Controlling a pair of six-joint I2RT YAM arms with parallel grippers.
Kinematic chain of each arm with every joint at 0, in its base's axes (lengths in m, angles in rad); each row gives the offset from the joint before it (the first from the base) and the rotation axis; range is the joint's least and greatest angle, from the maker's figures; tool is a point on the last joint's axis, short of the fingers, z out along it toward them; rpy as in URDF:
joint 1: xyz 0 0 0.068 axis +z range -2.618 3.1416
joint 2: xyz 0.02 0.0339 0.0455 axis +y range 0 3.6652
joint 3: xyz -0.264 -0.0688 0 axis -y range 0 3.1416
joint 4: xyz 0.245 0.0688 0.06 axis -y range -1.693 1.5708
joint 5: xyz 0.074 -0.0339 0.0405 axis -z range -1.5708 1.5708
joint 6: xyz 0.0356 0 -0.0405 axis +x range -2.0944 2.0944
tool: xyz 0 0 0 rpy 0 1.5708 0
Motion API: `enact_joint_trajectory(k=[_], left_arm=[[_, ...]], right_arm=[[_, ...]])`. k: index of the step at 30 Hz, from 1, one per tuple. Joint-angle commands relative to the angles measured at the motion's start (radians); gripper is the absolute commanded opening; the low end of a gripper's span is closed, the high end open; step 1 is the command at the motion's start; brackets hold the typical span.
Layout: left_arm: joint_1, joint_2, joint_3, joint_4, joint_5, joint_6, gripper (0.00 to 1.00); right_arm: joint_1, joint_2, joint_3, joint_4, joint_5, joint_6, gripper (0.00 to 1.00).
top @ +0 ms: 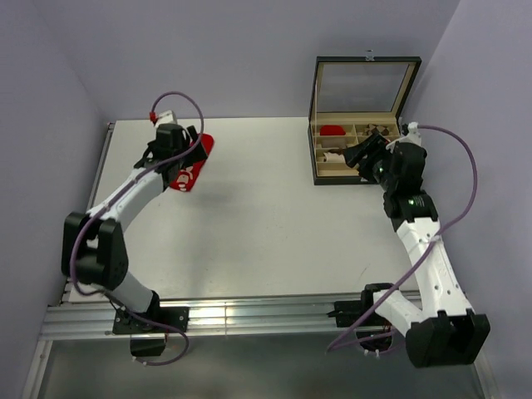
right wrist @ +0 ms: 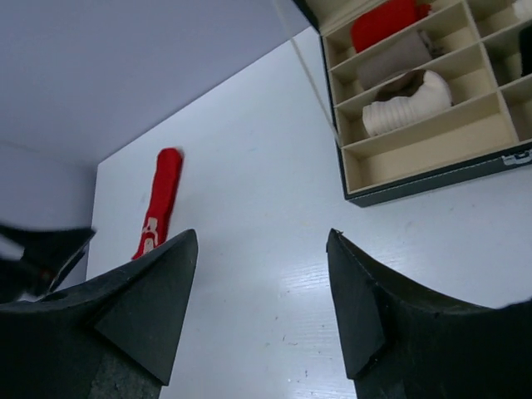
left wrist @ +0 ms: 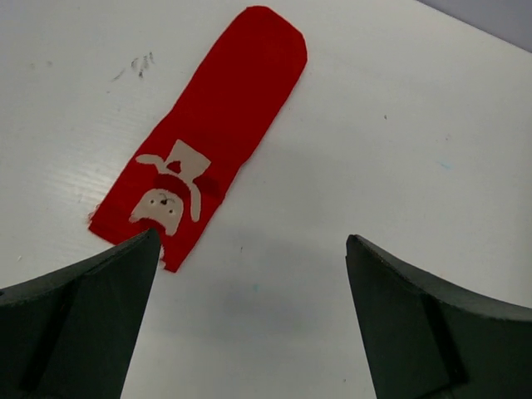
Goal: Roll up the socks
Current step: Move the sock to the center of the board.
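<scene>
Left gripper point(left wrist: 251, 241): fingers spread wide and empty, hovering over the flat red fabric sock with a white figure print point(left wrist: 216, 141). It lies unrolled at the far left of the white table point(left wrist: 416, 125), with one fingertip at its printed end. Right gripper point(right wrist: 263, 235): fingers apart, holding nothing, near the dark compartmented box point(right wrist: 432, 170). The cream ribbed sock with a brown patch point(right wrist: 407, 104) sits bundled in one compartment, beside a grey-brown bundle point(right wrist: 395, 58) and a red bundle point(right wrist: 384, 21).

Left arm point(top: 125, 195) and right arm point(top: 432, 266) are white with black joints — each trails a purple cable point(top: 475, 174). Left gripper point(left wrist: 251, 237) and right gripper point(right wrist: 263, 233) have dark wedge fingers point(left wrist: 75, 324).
</scene>
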Motion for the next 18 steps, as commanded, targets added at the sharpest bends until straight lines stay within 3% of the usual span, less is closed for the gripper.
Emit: enact_joint_trajectory(k=[1,5,10,18], left_arm=[[0.000,0.151,0.168,-0.079,0.035,-0.021,1.00],[0.002,0.378,0.339,-0.119,0.055,-0.041,0.99],[0.005,0.533,0.500,-0.149,0.059,-0.039,0.99],[0.003,0.647,0.480,-0.123,0.157,-0.080,0.99]], right_arm=[[-0.003,-0.079,-0.072,0.127,-0.109,-0.061,0.72],[0.029,-0.105,-0.145,0.184,-0.193,-0.056,0.78],[0.046,-0.130,-0.212,0.239,-0.297,-0.047,0.87],[0.051,-0.159,-0.299,0.302,-0.368,-0.045,0.88]])
